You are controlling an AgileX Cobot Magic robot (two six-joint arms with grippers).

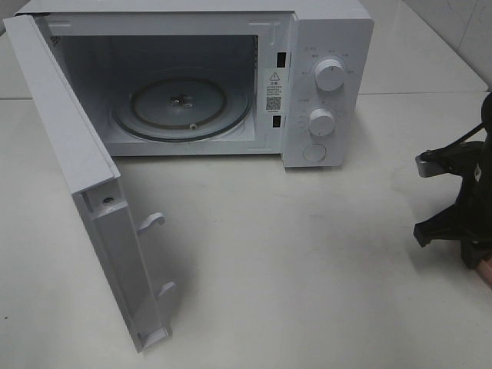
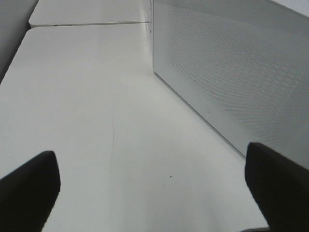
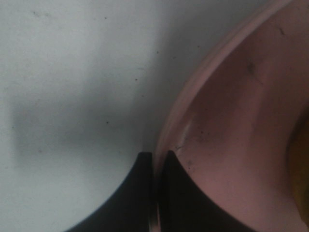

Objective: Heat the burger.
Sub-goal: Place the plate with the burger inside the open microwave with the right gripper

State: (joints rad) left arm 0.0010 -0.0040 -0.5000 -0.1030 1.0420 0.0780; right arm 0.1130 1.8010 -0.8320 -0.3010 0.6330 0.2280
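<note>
The microwave (image 1: pixel 192 77) at 12 o'clock stands open and empty. The right gripper (image 3: pixel 155 157) clamps the pink plate (image 3: pixel 241 121) rim at 4 o'clock. The left gripper (image 2: pixel 149 157) is wide. Loading and heating are left.

The left hand (image 2: pixel 152 166) is held wide open. Its two dark fingers (image 2: pixel 29 191) are seen far apart at the corners of the left wrist view, low over the surface (image 2: pixel 96 96) and pointed along it.

The right arm (image 1: pixel 461 204) is seen at the right edge of the high view, dark and angled downward toward the surface. The right hand (image 3: pixel 155 157) is closed, and its fingers (image 3: pixel 133 198) are pinched on the rim of the plate (image 3: pixel 231 121), with one finger set outside the rim and the other inside it.
</note>
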